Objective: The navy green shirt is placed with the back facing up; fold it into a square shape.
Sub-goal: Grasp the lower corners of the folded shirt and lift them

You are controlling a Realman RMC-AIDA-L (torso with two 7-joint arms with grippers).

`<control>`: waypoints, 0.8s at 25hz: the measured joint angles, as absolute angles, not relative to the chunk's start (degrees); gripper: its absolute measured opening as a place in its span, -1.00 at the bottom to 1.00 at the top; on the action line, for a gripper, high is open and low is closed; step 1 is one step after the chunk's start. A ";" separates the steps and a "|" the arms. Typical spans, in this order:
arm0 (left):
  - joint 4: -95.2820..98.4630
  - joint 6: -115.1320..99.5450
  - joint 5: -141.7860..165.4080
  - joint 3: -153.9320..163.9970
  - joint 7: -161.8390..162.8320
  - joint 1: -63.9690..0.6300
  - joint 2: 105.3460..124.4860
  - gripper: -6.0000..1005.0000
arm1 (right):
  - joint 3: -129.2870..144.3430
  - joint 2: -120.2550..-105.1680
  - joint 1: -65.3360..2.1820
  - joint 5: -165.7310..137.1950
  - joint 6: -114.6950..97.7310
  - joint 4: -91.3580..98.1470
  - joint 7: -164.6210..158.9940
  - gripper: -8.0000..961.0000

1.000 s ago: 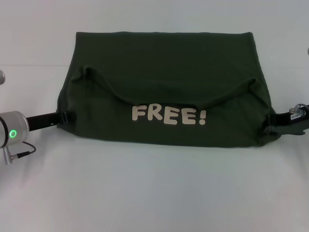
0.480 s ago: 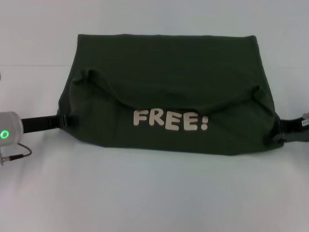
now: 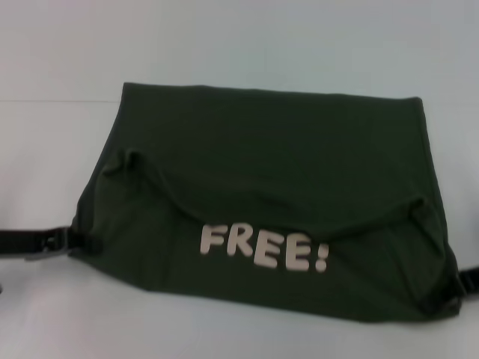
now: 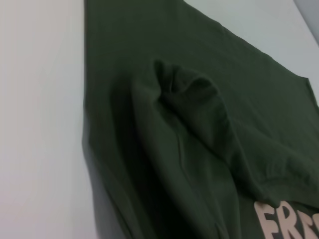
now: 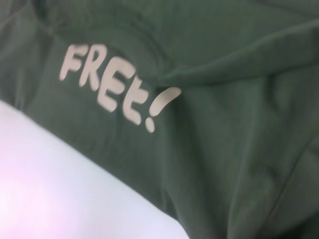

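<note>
The navy green shirt (image 3: 269,172) lies folded across the white table, with a folded-over layer showing the cream "FREE!" lettering (image 3: 262,250) near its front edge. My left gripper (image 3: 78,243) is at the shirt's front left corner, shut on the cloth edge. At the front right corner, my right gripper (image 3: 462,283) shows only as a dark tip, also on the cloth. The left wrist view holds a bunched sleeve fold of the shirt (image 4: 199,124). In the right wrist view the shirt (image 5: 224,149) and its lettering fill most of the picture.
The white table (image 3: 224,336) shows bare in front of the shirt and behind it. Nothing else stands on it in these views.
Both grippers have drawn back toward me, and the shirt's front edge has come with them. The shirt now sits lower and larger in the head view, slightly skewed to the right.
</note>
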State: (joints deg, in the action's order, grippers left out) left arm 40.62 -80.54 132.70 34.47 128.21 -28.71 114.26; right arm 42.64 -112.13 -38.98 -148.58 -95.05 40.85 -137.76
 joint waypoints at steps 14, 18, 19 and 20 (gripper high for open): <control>41.08 -107.89 146.97 27.12 127.54 -29.11 110.70 -0.91 | 45.70 -114.54 -36.18 -153.48 -105.38 39.70 -125.82 -0.90; 41.11 -110.82 149.81 26.99 127.11 -29.03 110.68 -0.91 | 45.77 -114.79 -36.10 -154.11 -105.33 39.44 -125.68 -0.91; 41.05 -111.15 149.82 26.88 126.77 -28.91 110.67 -0.91 | 45.61 -114.80 -36.04 -154.10 -105.25 39.43 -125.69 -0.91; 40.84 -111.66 149.75 26.39 126.21 -28.78 110.67 -0.91 | 44.98 -114.80 -35.94 -154.02 -105.07 39.43 -125.82 -0.91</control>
